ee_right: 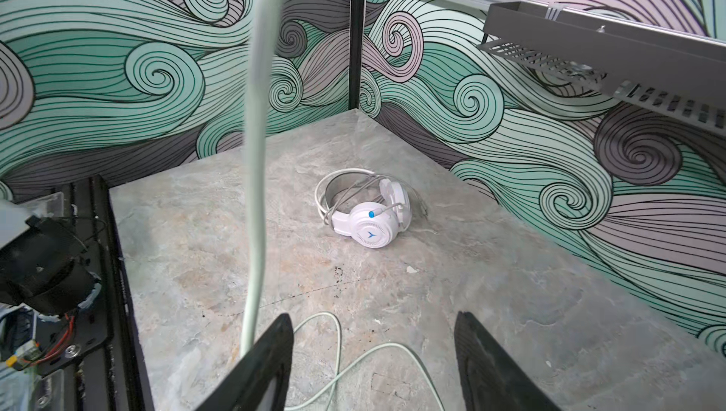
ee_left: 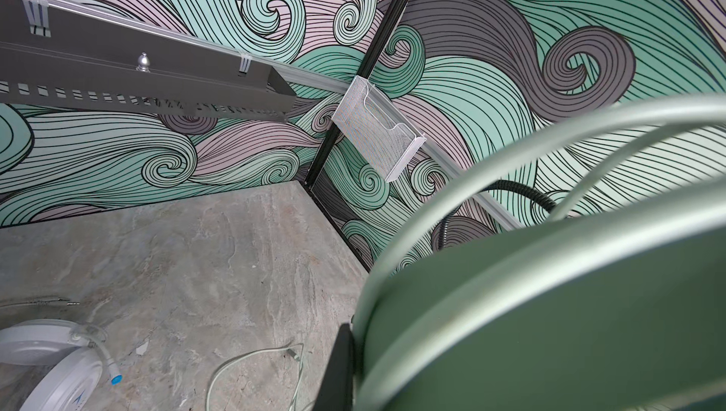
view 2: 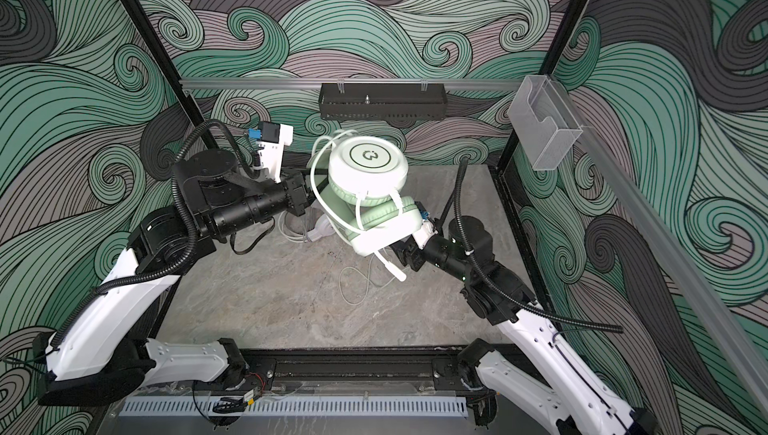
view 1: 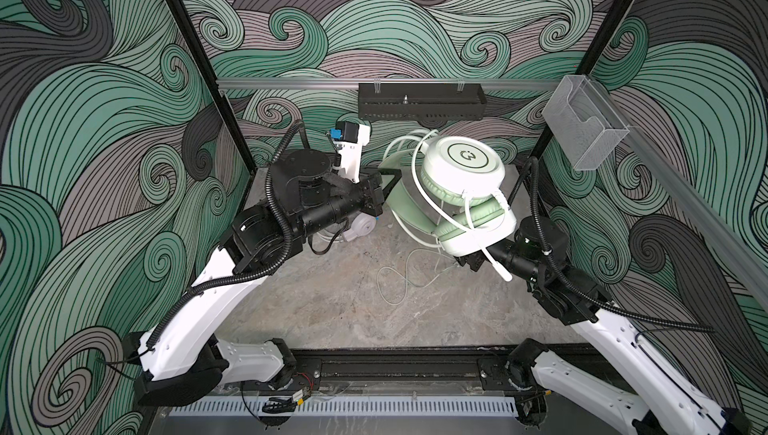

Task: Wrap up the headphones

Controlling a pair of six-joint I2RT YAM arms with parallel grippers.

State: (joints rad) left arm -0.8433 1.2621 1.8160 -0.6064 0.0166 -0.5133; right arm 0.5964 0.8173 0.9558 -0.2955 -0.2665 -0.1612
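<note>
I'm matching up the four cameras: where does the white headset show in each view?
In a top view: the white headset peeks out beneath the left arm, left of centre.
In a top view: again left of centre, beneath that arm.
Left wrist: cropped at a picture corner.
Right wrist: whole, mid-picture.
Shared landmark: the black perforated tray on the back rail.

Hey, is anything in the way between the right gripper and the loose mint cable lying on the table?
Nothing visible does. The right gripper is open, and in its wrist view the mint cable loops over bare table straight ahead of the jaws.
</note>
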